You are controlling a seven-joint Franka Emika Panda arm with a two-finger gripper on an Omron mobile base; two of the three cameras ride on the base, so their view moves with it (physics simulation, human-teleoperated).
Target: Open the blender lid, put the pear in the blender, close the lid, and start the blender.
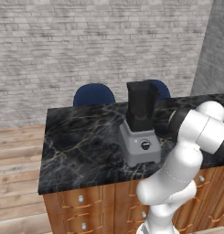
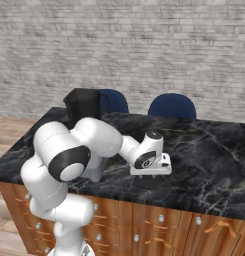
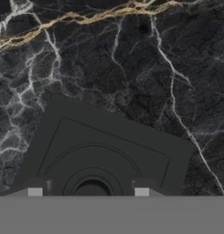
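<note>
1. On the left part of the black, gold-veined marble desk (image 1: 81,141) stands the blender (image 1: 140,125), a boxy light-grey base with a round black knob (image 1: 145,146) and a tall, dark, tapered jar above it.
2. Behind the desk, two blue chair backs (image 1: 93,95) rise against the grey brick wall (image 1: 109,41).
3. Below the desk top run wooden drawer fronts (image 1: 81,201) with round silver knobs.
4. To the right of the blender, the white arm (image 2: 99,142) reaches low over the desk, with the end effector (image 2: 150,181) pointing down at the surface.
5. In the hand view, the flat black squarish blender lid (image 3: 104,151) lies flat on the marble just under the end effector, whose two finger tips (image 3: 34,192) stand either side of the lid's round centre boss.
6. Whether the end effector is gripping the lid, I cannot tell.
</note>
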